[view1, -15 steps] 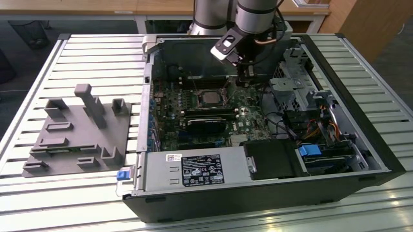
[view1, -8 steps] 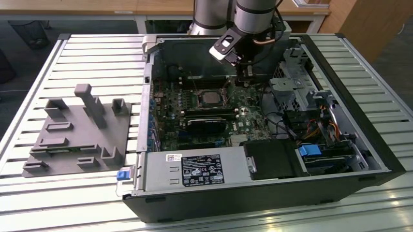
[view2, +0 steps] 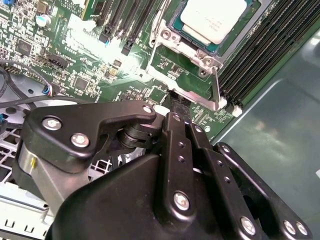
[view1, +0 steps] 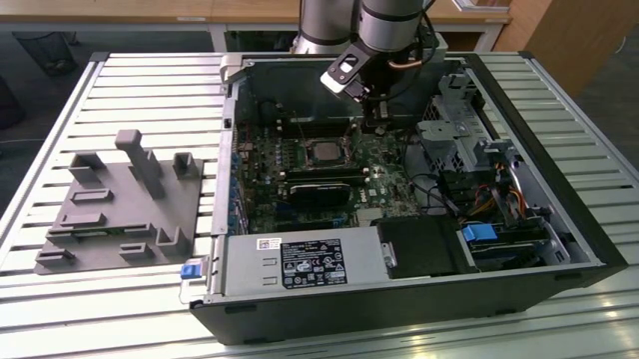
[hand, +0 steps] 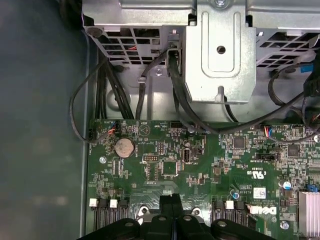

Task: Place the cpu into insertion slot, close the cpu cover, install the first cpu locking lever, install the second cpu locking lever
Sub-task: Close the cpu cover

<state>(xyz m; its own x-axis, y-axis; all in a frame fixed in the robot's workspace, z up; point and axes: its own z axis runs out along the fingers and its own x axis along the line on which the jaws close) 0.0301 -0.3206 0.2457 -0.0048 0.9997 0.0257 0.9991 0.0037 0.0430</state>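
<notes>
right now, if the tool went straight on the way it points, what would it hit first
Most likely the green board or the end of the raised cpu cover, beside the insertion slot, not the chip itself. The tool looks close to it, though depth is unclear.

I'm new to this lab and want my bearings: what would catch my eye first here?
The open computer case lying on the slatted table comes first, with the arm reaching down into it. Its claw is close to the silver cpu, which is seated on the green board. On the exterior view's left, a grey fixture rests on the table.
</notes>
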